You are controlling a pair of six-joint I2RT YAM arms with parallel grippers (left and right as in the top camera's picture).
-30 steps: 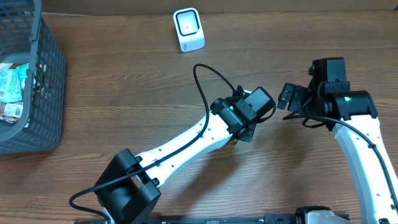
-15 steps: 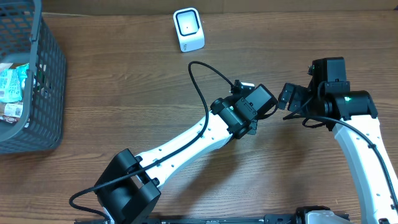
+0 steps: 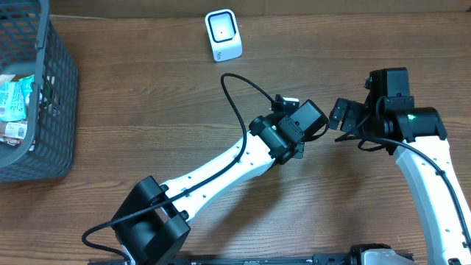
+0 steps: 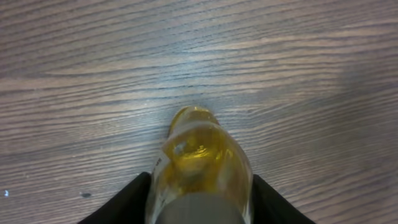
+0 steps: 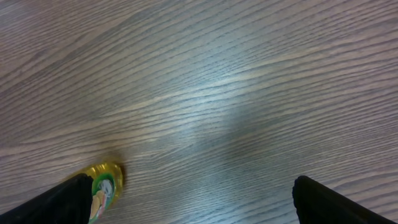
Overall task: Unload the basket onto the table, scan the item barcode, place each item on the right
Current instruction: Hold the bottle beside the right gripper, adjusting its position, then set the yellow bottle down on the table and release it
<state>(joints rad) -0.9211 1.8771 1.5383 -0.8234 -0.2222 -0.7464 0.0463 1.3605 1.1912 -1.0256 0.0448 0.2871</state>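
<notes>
Far to the left, a grey mesh basket (image 3: 55, 96) holds a few packets (image 3: 10, 99). Further right, near the table's (image 3: 147, 110) back edge, stands a small white scanner (image 3: 223, 34). Around mid-table the left gripper (image 4: 200, 208) points down at the wood with a yellow bottle (image 4: 199, 152) between its black fingers (image 4: 127, 202). Both fingers lie close along the bottle's sides, but I cannot tell whether they clamp it. Just to the right, the right gripper (image 5: 193, 199) has its jaws spread wide and holds nothing. In its wrist view the bottle's yellow end shows beside one finger.
</notes>
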